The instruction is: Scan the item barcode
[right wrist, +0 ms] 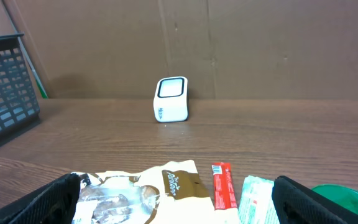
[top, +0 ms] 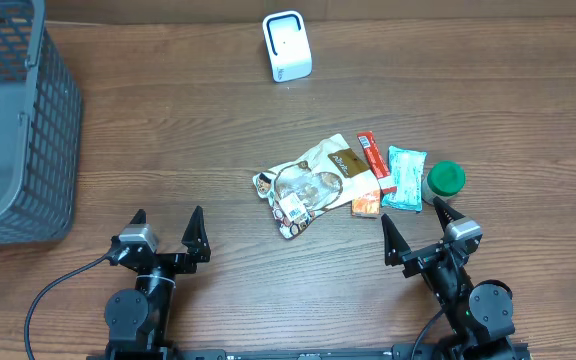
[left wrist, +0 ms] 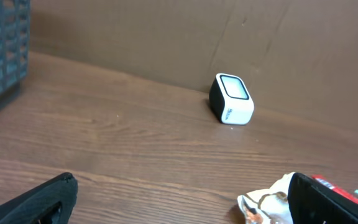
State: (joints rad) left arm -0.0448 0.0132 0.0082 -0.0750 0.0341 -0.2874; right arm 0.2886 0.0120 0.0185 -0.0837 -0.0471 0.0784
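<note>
A white barcode scanner (top: 287, 46) stands at the far middle of the table, also seen in the left wrist view (left wrist: 232, 99) and the right wrist view (right wrist: 171, 107). A cluster of items lies at centre right: a white-and-brown snack bag (top: 313, 180) (right wrist: 166, 190), a red bar (top: 373, 155) (right wrist: 222, 185), a teal packet (top: 405, 178) (right wrist: 253, 199), an orange packet (top: 366, 205) and a green round tub (top: 445, 178). My left gripper (top: 166, 232) (left wrist: 182, 211) is open and empty at the near left. My right gripper (top: 415, 225) (right wrist: 179, 208) is open and empty, just short of the cluster.
A grey mesh basket (top: 8, 130) (right wrist: 5, 93) fills the far left corner. A brown cardboard wall stands behind the scanner. Bare wood lies between the left gripper and the scanner.
</note>
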